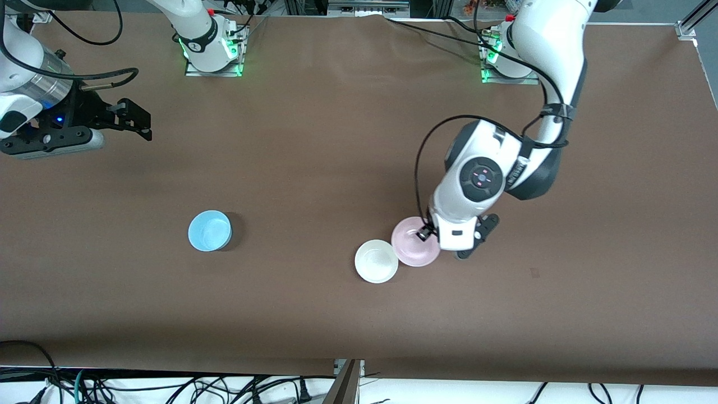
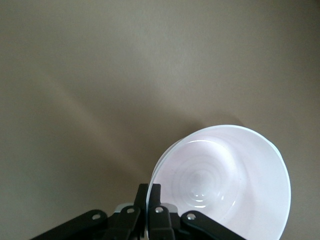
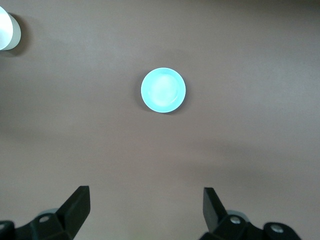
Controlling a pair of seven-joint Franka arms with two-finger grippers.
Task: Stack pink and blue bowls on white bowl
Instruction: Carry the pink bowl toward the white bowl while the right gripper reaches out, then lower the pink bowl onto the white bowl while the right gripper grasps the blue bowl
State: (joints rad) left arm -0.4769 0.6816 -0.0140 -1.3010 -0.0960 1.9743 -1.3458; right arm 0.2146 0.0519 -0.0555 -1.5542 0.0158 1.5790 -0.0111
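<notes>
My left gripper [image 1: 427, 233] is shut on the rim of the pale pink bowl [image 1: 415, 242], one finger inside and one outside. The pink bowl is held well above the table, right beside the white bowl [image 1: 376, 261], and their rims meet in the front view. In the left wrist view the pink bowl [image 2: 225, 180] looks tilted, with its rim pinched in the left gripper [image 2: 148, 192]. The light blue bowl [image 1: 209, 230] stands alone toward the right arm's end of the table. My right gripper [image 1: 132, 120] is open and empty, high over that end. The right wrist view shows the blue bowl [image 3: 163, 90] below the right gripper [image 3: 145, 192].
The brown table cover [image 1: 314, 140] is bare around the bowls. The arm bases [image 1: 213, 50] stand along the edge farthest from the front camera. Cables lie past the edge nearest that camera. A pale round shape [image 3: 6, 27] shows at the corner of the right wrist view.
</notes>
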